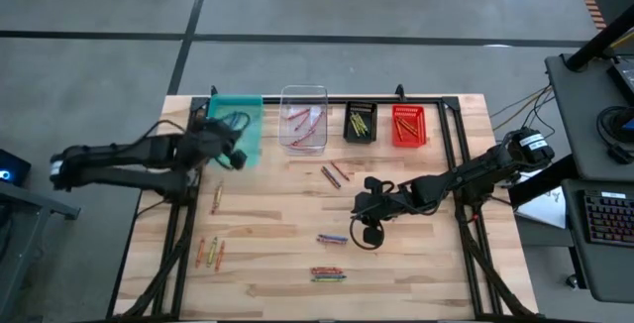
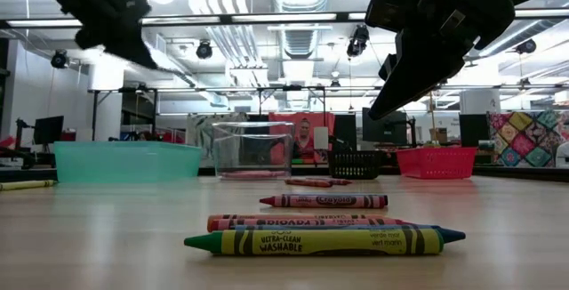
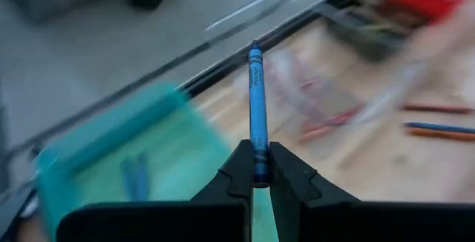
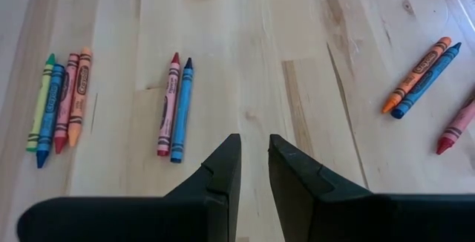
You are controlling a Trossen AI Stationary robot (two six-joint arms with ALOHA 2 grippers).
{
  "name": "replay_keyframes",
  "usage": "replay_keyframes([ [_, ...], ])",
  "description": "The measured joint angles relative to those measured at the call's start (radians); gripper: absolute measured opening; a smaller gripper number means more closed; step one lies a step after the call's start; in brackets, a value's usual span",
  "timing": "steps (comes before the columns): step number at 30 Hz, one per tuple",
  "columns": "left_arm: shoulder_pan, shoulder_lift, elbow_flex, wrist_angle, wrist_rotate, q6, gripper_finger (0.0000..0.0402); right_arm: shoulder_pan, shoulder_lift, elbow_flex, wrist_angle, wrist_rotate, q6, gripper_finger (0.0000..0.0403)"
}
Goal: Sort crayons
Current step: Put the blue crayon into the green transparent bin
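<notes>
So our left end effector (image 3: pixel 254 174) is clamped on a blue crayon (image 3: pixel 257 108), its long axis sticking straight out past the fingertips, right over the teal bin (image 1: pixel 238 125). Our right end effector (image 4: pixel 253 164) sits narrow with nothing in it; the nearest red-and-blue pair (image 4: pixel 175 108) lies just ahead, lengthwise on the surface (image 1: pixel 277 234).

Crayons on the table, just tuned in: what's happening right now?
The left pincer is shut on a blue crayon, carrying it over the teal bin, where blue crayons already lie. The right pincer hangs above the table's middle with nothing between its fingers, a red and blue pair just ahead of it. Loose crayons still lie in small groups on the wood; the clear, black and red bins already hold some.
</notes>
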Motion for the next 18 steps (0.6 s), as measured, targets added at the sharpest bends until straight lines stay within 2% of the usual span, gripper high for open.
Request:
replay_keyframes([
  [6,0.316,0.061,0.0,-0.035,0.187,0.058,0.0,-0.002,0.0,0.0,0.0,0.0,-0.005,0.0059],
  [10,0.498,0.143,0.0,-0.033,0.262,0.146,0.0,-0.002,0.0,0.0,0.0,0.001,-0.006,0.0059],
  [14,0.609,0.236,0.0,-0.028,0.337,0.215,0.0,-0.002,0.0,0.0,0.0,0.001,-0.006,0.0059],
  [18,0.639,0.326,0.0,-0.007,0.346,0.26,0.0,-0.003,0.0,0.0,0.0,0.001,-0.006,0.0059],
])
